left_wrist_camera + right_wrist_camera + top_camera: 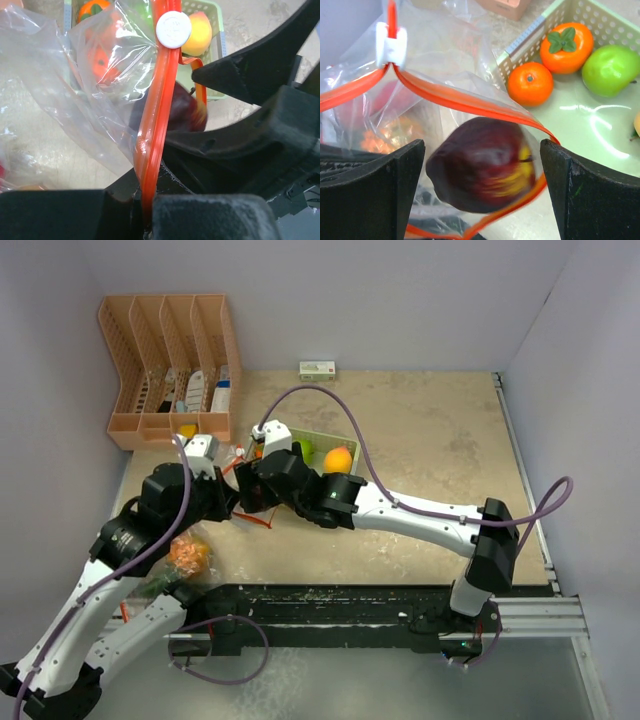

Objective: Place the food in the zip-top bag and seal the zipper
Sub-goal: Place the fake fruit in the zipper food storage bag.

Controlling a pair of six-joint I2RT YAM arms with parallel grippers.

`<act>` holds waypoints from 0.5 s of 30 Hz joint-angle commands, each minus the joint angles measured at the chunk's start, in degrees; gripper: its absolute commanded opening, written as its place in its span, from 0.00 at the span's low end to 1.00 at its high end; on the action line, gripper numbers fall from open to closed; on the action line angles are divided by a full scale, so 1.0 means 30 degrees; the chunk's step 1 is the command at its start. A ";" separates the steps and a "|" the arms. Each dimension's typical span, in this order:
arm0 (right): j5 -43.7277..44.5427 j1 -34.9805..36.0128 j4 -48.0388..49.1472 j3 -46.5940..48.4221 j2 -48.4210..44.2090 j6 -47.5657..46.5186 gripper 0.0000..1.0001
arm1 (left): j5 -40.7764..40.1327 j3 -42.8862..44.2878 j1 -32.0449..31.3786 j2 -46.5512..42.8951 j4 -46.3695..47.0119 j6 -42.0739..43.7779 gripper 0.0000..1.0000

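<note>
A clear zip-top bag (pixel 90 115) with an orange zipper strip (pixel 152 130) and a white slider (pixel 173 29) hangs between my grippers. My left gripper (pixel 145 202) is shut on the zipper strip near its end. My right gripper (pixel 482 150) is open over the bag's open mouth. A dark purple fruit (pixel 482 170), blurred, sits between its fingers without touching them, inside the zipper loop. Orange food (pixel 385 135) shows through the bag. Two oranges (pixel 530 82) and a green pear (pixel 610 67) lie in the green basket (pixel 615 30). A spiky orange pineapple (pixel 188 554) lies by my left arm.
An orange slotted organizer (pixel 170 370) stands at the back left. A small white-and-green box (pixel 317 368) lies by the back wall. The green basket (pixel 318 437) sits just behind my right gripper (pixel 262 485). Leafy greens (pixel 158 586) lie near the left arm's base.
</note>
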 commanded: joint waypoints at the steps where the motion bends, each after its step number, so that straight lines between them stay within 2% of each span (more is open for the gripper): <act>1: -0.1450 0.0493 -0.0985 0.1175 -0.0783 0.0019 0.99 | 0.0258 -0.0894 -0.0073 -0.0176 0.1638 -0.1040 0.00; 10: -0.1927 0.0598 -0.0906 -0.1238 -0.3195 0.0199 1.00 | 0.0200 -0.2090 -0.0073 -0.0455 0.1495 -0.1718 0.00; 15: -0.2015 0.0598 -0.1586 -0.2576 -0.4165 0.0985 0.89 | 0.0181 -0.1968 -0.0070 -0.0445 0.1499 -0.1790 0.00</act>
